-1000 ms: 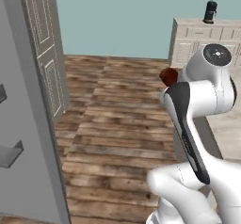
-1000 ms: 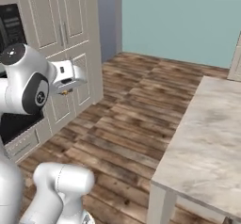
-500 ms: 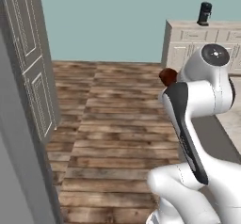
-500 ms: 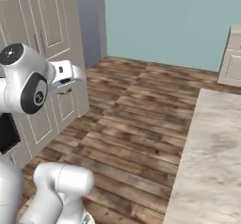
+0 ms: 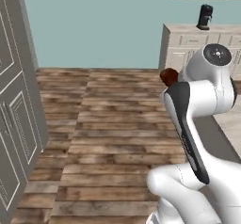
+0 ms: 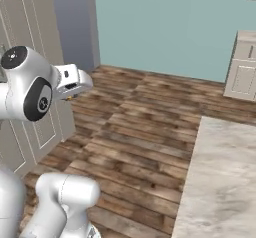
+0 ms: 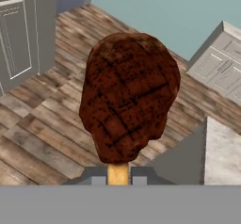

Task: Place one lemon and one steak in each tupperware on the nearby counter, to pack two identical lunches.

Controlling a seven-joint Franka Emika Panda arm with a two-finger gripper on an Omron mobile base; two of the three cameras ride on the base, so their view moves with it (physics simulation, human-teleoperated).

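The gripper (image 7: 117, 180) is clenched on the steak (image 7: 128, 96). In the hand view the steak stands above the fingertips, gripped at its pale bone, which shows as a small tan strip at the bottom of the cut. The visible face of the steak is dark brown-red with grill marks crossing it.

Landmark for all positions: the counter (image 6: 222, 182), a pale veined marble top.

- Steak: held in the air over the wooden floor (image 6: 145, 127), well apart from the counter and off to its side. In the left base view a small dark red part of the steak (image 5: 167, 76) shows just past the upper arm, at about the height of the arm's top joint.
- Counter: in the right base view it occupies the lower right, with the floor running along its near edge. In the hand view one corner of it (image 7: 222, 152) shows to the lower right of the steak.
- Cabinet doors (image 6: 30, 72): tall light grey panelled fronts across the floor from the counter, close behind the hand as seen in the right base view.
- Base cabinet (image 5: 188, 44): a pale unit beyond the counter against the teal wall (image 5: 94, 25). A small dark appliance (image 5: 204, 17) stands upright on its top; its type cannot be determined.
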